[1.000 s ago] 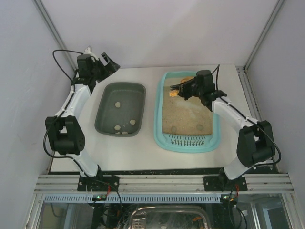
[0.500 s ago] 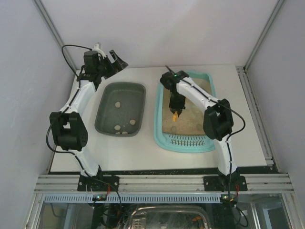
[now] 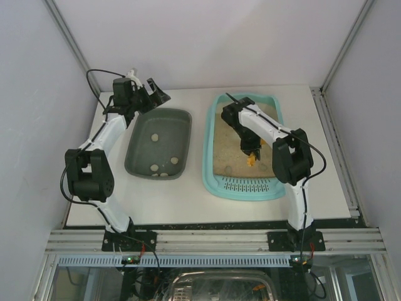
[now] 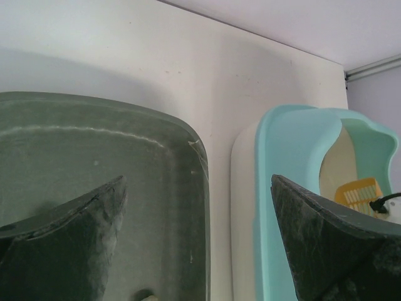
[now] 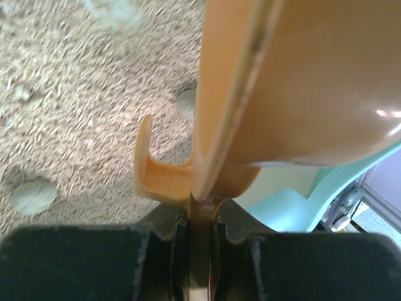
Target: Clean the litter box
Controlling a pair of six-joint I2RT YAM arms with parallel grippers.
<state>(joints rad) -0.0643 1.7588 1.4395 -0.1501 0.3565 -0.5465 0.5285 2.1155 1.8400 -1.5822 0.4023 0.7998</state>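
The light-turquoise litter box (image 3: 213,182) holds beige litter, with its slotted grate (image 3: 249,185) at the near end. My right gripper (image 3: 251,152) is shut on an orange plastic scoop (image 3: 252,160) and holds it low over the litter near the grate. In the right wrist view the scoop (image 5: 294,94) fills the frame over the litter, and pale clumps (image 5: 33,195) lie on the sand. My left gripper (image 3: 152,91) is open and empty above the far edge of the dark tray; in the left wrist view its fingers (image 4: 69,232) straddle the gap between tray and box.
A dark grey-green tray (image 3: 141,125) with several pale clumps (image 3: 155,137) sits left of the litter box; its rim (image 4: 199,163) and the litter box wall (image 4: 276,188) show in the left wrist view. White walls enclose the table; a metal rail runs along the near edge.
My right arm swung the scoop from the box's far end towards the grate. My left gripper shifted slightly right and nearer the dark tray.
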